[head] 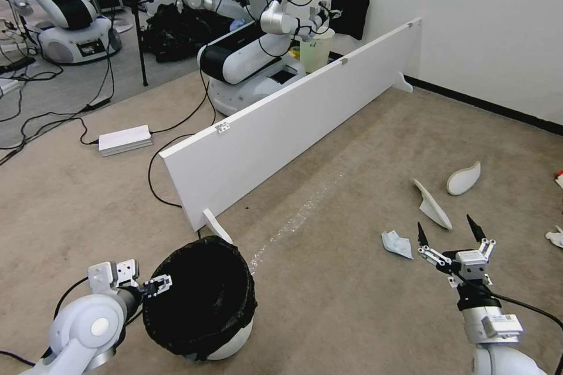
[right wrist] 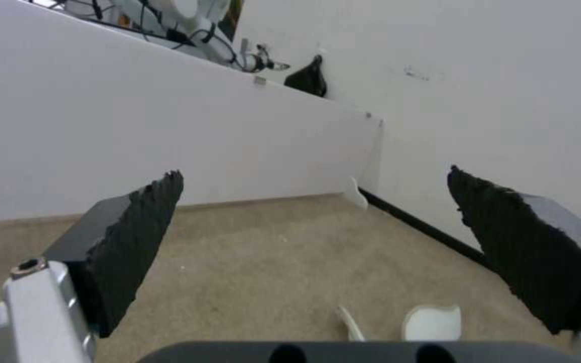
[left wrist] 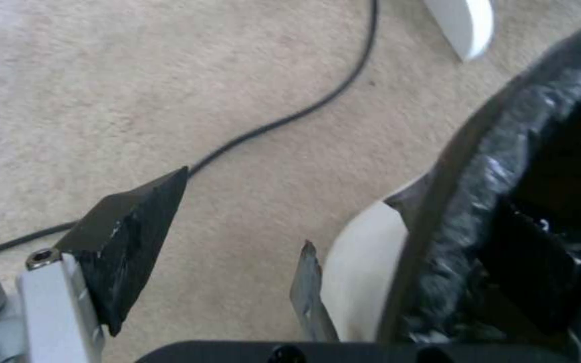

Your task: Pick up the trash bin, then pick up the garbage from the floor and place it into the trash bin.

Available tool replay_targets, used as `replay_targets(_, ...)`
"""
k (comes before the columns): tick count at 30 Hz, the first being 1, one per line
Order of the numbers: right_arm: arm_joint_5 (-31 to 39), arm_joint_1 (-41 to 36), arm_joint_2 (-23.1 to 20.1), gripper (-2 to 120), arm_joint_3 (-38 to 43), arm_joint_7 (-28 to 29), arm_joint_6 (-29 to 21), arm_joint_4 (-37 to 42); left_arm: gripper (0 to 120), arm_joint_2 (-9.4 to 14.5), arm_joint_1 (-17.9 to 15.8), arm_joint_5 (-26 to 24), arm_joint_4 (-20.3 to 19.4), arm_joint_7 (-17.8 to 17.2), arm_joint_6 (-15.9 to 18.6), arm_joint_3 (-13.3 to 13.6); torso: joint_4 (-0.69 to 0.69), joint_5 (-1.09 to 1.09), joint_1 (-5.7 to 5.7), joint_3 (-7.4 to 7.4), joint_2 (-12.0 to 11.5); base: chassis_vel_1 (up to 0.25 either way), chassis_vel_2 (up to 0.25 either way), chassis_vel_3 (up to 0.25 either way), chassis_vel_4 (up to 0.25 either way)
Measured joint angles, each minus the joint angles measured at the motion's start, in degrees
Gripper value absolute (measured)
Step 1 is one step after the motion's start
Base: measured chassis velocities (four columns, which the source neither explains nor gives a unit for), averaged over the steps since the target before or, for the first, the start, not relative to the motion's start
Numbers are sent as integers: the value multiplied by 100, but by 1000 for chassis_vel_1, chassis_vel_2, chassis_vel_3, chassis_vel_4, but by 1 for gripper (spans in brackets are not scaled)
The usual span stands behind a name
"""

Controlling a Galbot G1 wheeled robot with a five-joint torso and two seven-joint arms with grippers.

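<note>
Bin rim straddled on the left, litter waiting on the carpet to the right.

The left gripper (head: 157, 286) sat at the near rim of the trash bin (head: 202, 299) with its fingers spread, one black pad (left wrist: 126, 252) outside on the carpet side and the other inside the bag — not yet pinched on it. The bin looked light and stiff, its crinkled black liner slippery, so the rim seemed the only sure hold. The right gripper (head: 450, 235) hung wide apart above the carpet, holding nothing, just beside a crumpled white paper (head: 396, 244); two white slippers (head: 433, 205) lay beyond — flat, soft and light, likely best taken by an edge. A low white board (head: 293, 123) and a black cable (head: 153, 179) lay nearby, neither blocking the reach.
</note>
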Motion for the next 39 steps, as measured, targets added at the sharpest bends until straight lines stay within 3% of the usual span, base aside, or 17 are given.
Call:
replay_targets(11,-8,9,0,100,-23,9,-1,-25,100,-90,-137,-197,-22,-266,-27,305,1,8,0,-2,2,0,0,0,0)
replay_targets(17,-23,12,0,100,-49,13,-1,-46,99,-6,-162,-150,63,-155,-32,372,1,7,-1,-3,3,0,0,0,0)
replay_targets(22,-23,42,0,100,-54,31,0,-60,79,14,-273,-140,211,-77,-3,483,2,10,-1,-3,5,0,0,0,0)
replay_targets(26,-23,48,0,100,-54,54,0,-60,70,12,-288,-138,243,-65,5,505,3,10,-1,-3,5,0,0,0,0)
replay_targets(31,-17,63,0,100,-41,91,0,-60,47,-6,-292,210,361,87,7,570,3,9,-1,-1,3,0,0,0,0)
replay_targets(34,-16,71,0,100,-40,93,0,-66,42,-7,-280,302,385,142,8,576,4,4,-1,0,1,0,0,0,0)
replay_targets(36,-16,98,0,100,-50,94,0,-95,33,-13,-227,561,415,390,8,579,4,-8,-1,2,-2,0,0,0,0)
replay_targets(39,-16,113,0,100,-58,97,0,-105,31,-13,-210,659,414,498,1,581,1,-8,-1,2,-2,0,0,0,0)
